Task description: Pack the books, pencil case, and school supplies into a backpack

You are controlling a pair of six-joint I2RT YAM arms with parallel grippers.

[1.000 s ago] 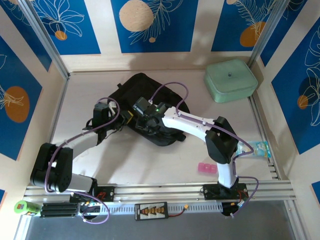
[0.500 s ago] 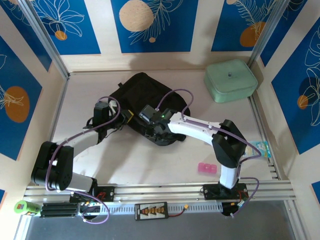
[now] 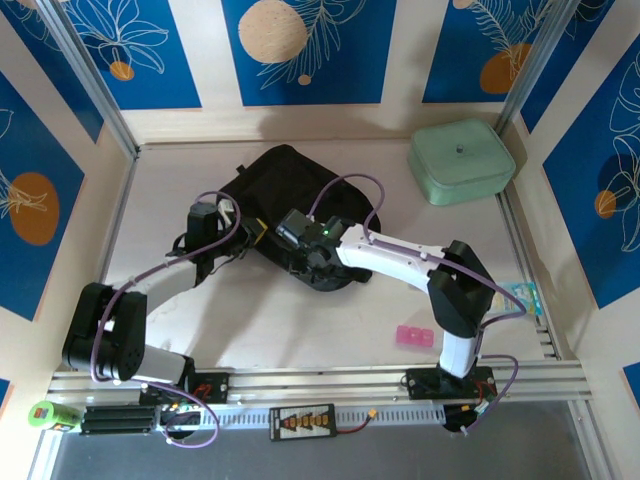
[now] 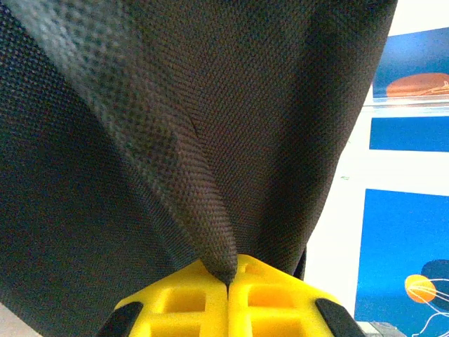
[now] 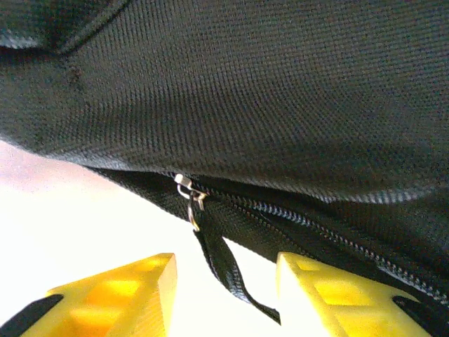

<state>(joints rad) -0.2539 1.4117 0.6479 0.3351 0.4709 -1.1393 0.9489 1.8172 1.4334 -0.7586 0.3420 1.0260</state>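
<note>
Large black fabric backpack (image 3: 290, 185), mid-table. Left gripper (image 4: 228, 281) pinches its cloth; right gripper (image 5: 224, 281), jaws spread, has slid to the near edge — astride the zip pull (image 5: 191, 200). We expect zipping next.

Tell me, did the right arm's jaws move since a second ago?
Yes. The right arm carried its jaws a little toward the near edge of the backpack, closer to the pink block, which stayed put.

Probably a lab, aluminium rails (image 3: 320, 378), printed backdrop panels (image 3: 300, 50)
</note>
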